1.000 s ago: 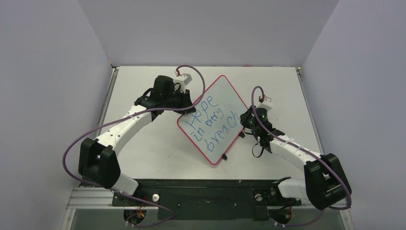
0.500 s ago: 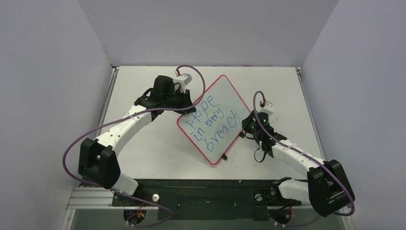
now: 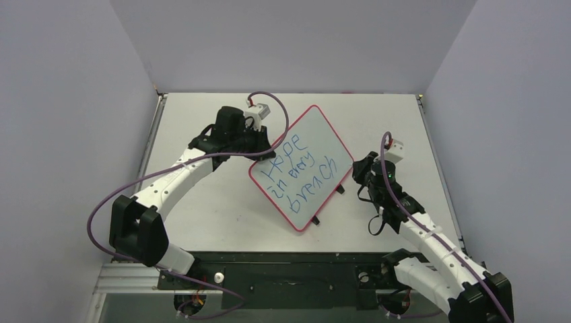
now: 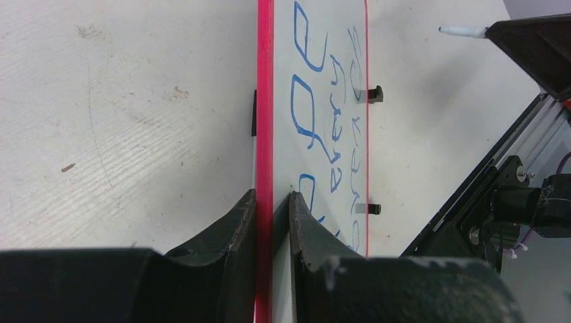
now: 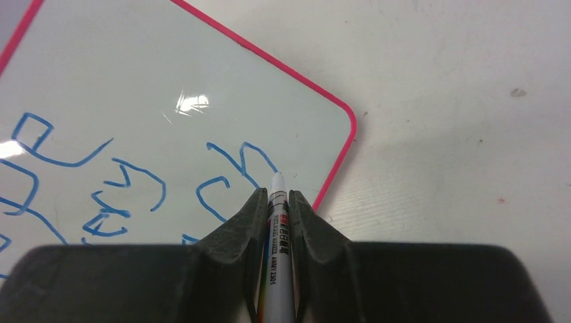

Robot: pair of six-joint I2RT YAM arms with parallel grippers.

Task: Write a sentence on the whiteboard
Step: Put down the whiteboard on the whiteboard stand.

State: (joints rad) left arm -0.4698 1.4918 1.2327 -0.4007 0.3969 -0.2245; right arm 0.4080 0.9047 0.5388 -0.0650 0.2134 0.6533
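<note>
The whiteboard (image 3: 316, 138) stands tilted on the table, red-pink rimmed, resting on two black clips (image 3: 340, 190). The sentence (image 3: 299, 171) runs in three blue lines, roughly "Hope in every breach". My left gripper (image 3: 259, 155) is shut on the board's left edge; in the left wrist view its jaws (image 4: 272, 195) pinch the red rim (image 4: 264, 101). My right gripper (image 3: 360, 171) hovers just right of the board, shut on a white marker (image 5: 277, 229). The marker tip (image 4: 461, 31) is off the board, above the table. The last letters (image 5: 232, 168) lie under it in the right wrist view.
Grey walls close in the table (image 3: 202, 202) on three sides. A black mounting rail (image 3: 283, 269) with the arm bases runs along the near edge. Purple cables (image 3: 97, 208) loop off both arms.
My right arm has risen and drawn back a little to the right, the marker still near the board's right edge. The left gripper and the board have not moved.
</note>
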